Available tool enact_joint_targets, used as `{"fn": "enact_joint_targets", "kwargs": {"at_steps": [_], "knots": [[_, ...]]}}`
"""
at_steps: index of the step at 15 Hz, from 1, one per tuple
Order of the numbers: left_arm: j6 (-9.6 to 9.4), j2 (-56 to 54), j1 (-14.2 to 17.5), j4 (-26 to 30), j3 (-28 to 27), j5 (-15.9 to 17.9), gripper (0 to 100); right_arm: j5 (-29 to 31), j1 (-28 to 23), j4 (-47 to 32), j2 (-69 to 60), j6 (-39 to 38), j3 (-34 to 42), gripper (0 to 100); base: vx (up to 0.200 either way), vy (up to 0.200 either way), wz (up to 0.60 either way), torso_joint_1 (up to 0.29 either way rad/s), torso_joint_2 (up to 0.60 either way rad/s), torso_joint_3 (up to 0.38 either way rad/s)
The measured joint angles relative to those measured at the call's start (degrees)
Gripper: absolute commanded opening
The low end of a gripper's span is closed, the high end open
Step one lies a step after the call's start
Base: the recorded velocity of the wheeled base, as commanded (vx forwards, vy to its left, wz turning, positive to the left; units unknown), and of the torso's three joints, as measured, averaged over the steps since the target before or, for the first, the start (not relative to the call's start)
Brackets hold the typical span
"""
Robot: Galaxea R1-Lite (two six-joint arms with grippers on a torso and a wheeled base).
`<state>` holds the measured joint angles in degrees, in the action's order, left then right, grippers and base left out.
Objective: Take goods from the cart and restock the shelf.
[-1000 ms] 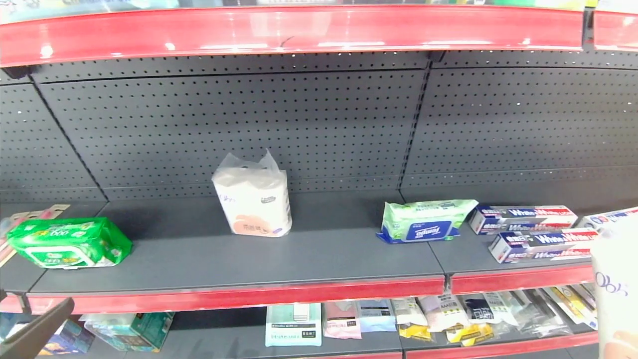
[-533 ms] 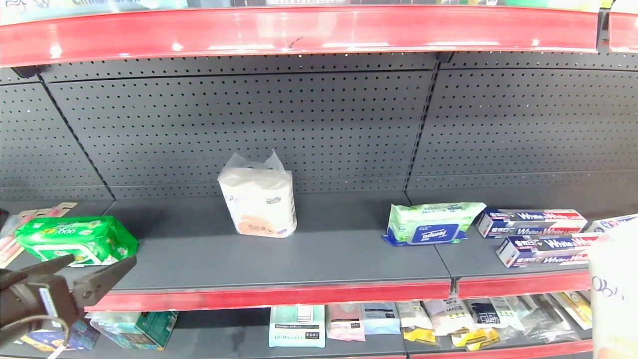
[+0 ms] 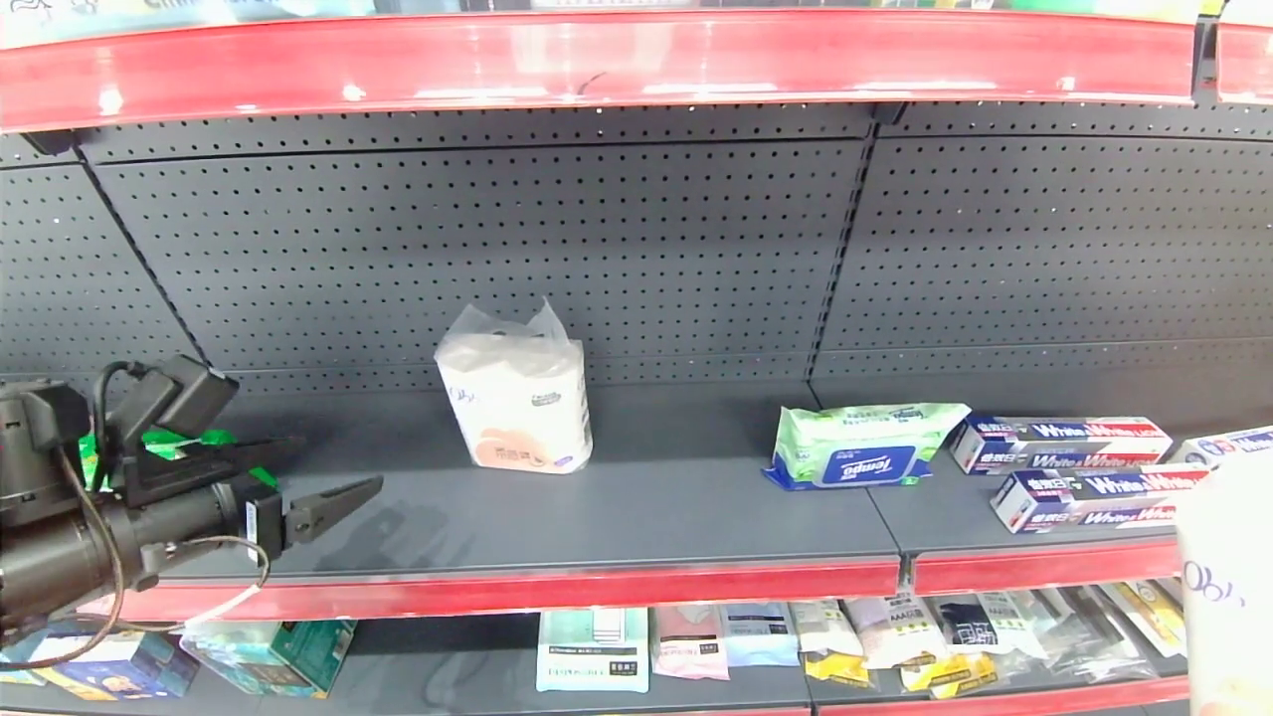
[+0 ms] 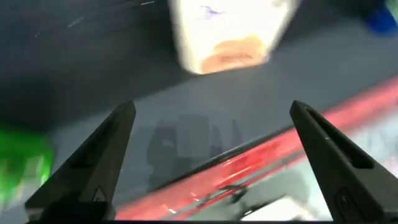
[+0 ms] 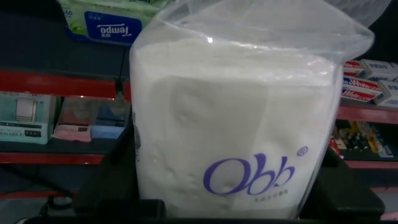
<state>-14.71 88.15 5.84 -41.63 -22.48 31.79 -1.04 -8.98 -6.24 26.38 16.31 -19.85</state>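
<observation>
Two packs of toilet paper were in play. The shelf pack [image 3: 515,398] stood upright on the shelf [image 3: 636,517], centre of the head view, well apart from the wet wipes [image 3: 860,445] to its right. The held pack [image 5: 236,124] sat at the lower right edge of that view, pinched between the right gripper's [image 5: 230,186] fingers. The left gripper [image 3: 333,467] was at lower left over the shelf's front edge, fingers spread, holding nothing. Handling guess: light, soft, squashes under pressure. The film wrap looked slick and loose on top. Best hold is across the flat sides at mid-height with a moderate squeeze, not by the loose film.
</observation>
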Motion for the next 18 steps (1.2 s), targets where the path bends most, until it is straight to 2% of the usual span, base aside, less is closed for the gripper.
{"fn": "enact_joint_targets", "kwargs": {"at_steps": [1,2,4,5,10,12,14,18], "knots": [[-4.77,3.1,2.5,-1.5,-0.6,5.6,100,0.0,0.0,0.1,0.1,0.0,0.0,0,0.000,0.000,0.00,0.000,0.00,0.000],[-7.18,6.6,4.7,-2.0,-2.1,9.6,100,0.0,-0.1,0.1,0.3,0.0,0.0,0,0.000,0.000,0.00,0.000,0.00,0.000],[-9.07,12.7,7.7,-2.6,-8.0,15.7,100,0.0,-0.1,0.1,0.9,0.0,0.0,0,0.000,0.000,0.00,0.000,0.00,0.000],[-9.45,15.7,8.8,-2.9,-11.4,18.1,100,0.0,-0.1,0.1,1.2,0.0,0.0,0,0.000,0.000,0.00,0.000,0.00,0.000],[-9.78,27.1,10.0,-2.8,-25.1,23.9,100,0.4,-0.1,0.6,2.8,0.0,0.0,0,0.000,0.000,0.00,0.000,0.00,0.000],[-9.73,30.9,8.9,-2.7,-30.4,27.4,100,1.0,-0.1,0.7,3.5,0.1,0.0,0,0.000,0.000,0.00,0.000,0.00,0.000],[-9.23,33.1,6.9,-2.5,-33.4,29.8,100,1.0,-0.1,0.8,4.1,0.1,-0.3,0,0.000,0.000,0.00,0.000,0.00,0.000],[-8.55,37.3,4.8,-2.4,-39.4,33.2,100,1.1,-0.1,0.7,4.9,0.2,-0.6,0,0.000,0.000,0.00,0.000,0.00,0.000]]}}
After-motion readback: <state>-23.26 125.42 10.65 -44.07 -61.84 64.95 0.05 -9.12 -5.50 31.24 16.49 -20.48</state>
